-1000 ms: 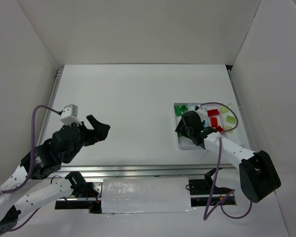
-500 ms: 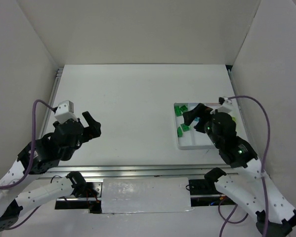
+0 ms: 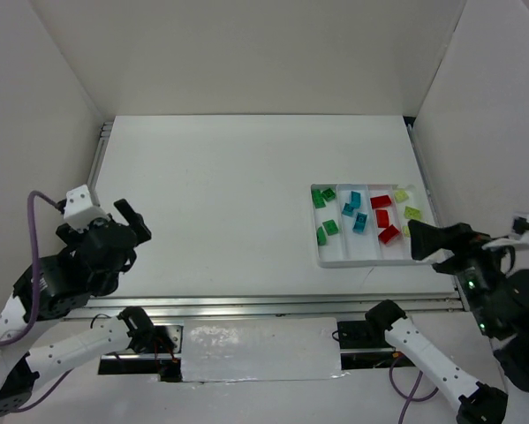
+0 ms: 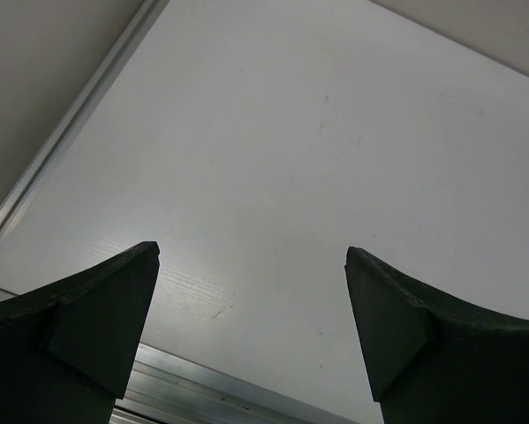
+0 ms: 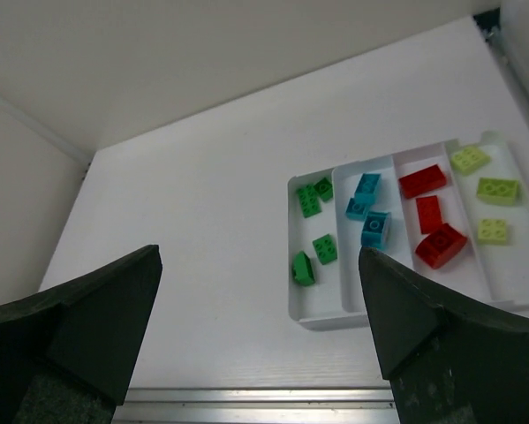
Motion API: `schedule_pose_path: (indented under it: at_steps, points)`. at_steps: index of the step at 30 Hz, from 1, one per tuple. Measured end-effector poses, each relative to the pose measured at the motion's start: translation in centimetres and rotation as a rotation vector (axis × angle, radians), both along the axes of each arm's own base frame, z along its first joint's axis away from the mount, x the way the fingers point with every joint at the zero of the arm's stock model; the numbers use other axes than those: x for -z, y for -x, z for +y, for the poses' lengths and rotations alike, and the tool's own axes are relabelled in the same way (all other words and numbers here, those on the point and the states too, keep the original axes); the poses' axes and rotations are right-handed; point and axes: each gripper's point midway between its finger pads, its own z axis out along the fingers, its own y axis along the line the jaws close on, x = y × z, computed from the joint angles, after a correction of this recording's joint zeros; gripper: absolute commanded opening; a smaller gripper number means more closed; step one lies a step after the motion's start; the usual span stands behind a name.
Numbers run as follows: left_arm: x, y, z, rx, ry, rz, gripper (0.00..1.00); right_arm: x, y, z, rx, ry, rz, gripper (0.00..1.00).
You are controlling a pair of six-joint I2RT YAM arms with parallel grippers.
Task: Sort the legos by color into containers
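Note:
The white tray [image 3: 361,262] lies at the table's right, its four containers side by side. Several green legos [image 3: 331,227] fill the leftmost one, then come three teal ones [image 3: 360,223], three red ones [image 3: 382,217] and three yellow-green ones [image 3: 412,213]. The right wrist view shows the same rows: green [image 5: 325,248], teal [image 5: 376,228], red [image 5: 441,245], yellow-green [image 5: 497,189]. My right gripper [image 3: 420,240] hangs open and empty just off the tray's near right corner [image 5: 260,252]. Far to the left, my left gripper [image 3: 133,221] is open over bare table [image 4: 251,256].
A metal rail [image 3: 246,303] runs along the table's near edge and shows under both grippers [image 5: 264,405]. White walls close in the left, back and right sides. The purple cable [image 3: 34,238] loops beside the left arm.
My right gripper has lifted off the tray's green compartment and drawn back to the near right, jaws now wide. The left arm has pulled back to the left.

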Motion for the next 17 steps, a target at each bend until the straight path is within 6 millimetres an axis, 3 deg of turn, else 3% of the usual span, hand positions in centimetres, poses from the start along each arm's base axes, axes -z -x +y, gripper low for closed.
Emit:
schedule_pose_path:
  at_steps: [3, 7, 17]
  points:
    - [-0.1, 0.7, 1.2, -0.013, 0.042, -0.062, 1.0, -1.5, 2.8, -2.3, 0.025, 0.0, -0.074, 1.0]
    - [-1.4, 2.6, 3.6, -0.025, 0.155, -0.178, 1.0, -1.4, 5.4, -4.6, 0.062, -0.01, -0.13, 1.0]
    - [-1.1, 3.0, 4.2, -0.027, 0.167, -0.201, 1.0, 0.5, 4.7, -4.4, 0.07, 0.025, -0.074, 1.0]
